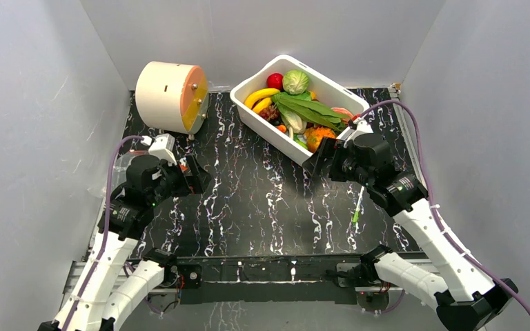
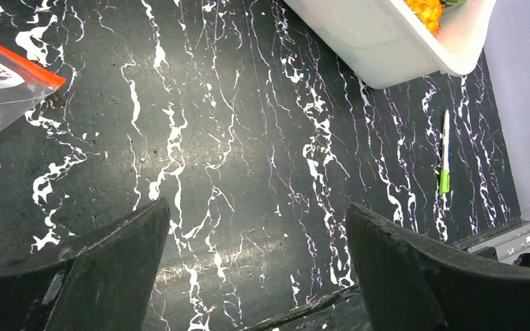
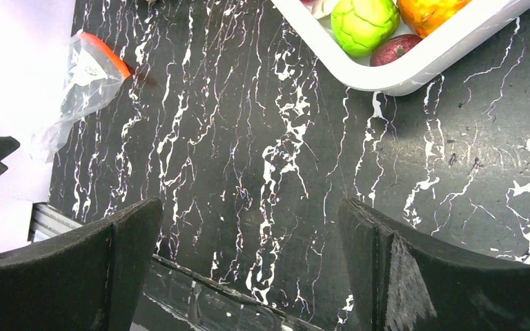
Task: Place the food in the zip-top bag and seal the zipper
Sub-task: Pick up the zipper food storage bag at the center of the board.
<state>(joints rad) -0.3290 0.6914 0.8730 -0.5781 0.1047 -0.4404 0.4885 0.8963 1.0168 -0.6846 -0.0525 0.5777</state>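
Your left gripper [image 2: 259,227] and right gripper [image 3: 252,221] are released, empty. The zip-top bag [image 3: 83,72] lies at the tabletop's [image 1: 262,207] left edge.

1. A flat black marble-patterned surface [image 1: 262,207] with white veins spans the enclosure.
2. A plain pale grey left wall [image 1: 34,103], a matching back wall [image 1: 262,27] and a right wall [image 1: 497,103] close it on three sides.
3. A silver metal rail [image 2: 514,239] edges the near side.
4. Soft, even light leaves a dull sheen on the surface.
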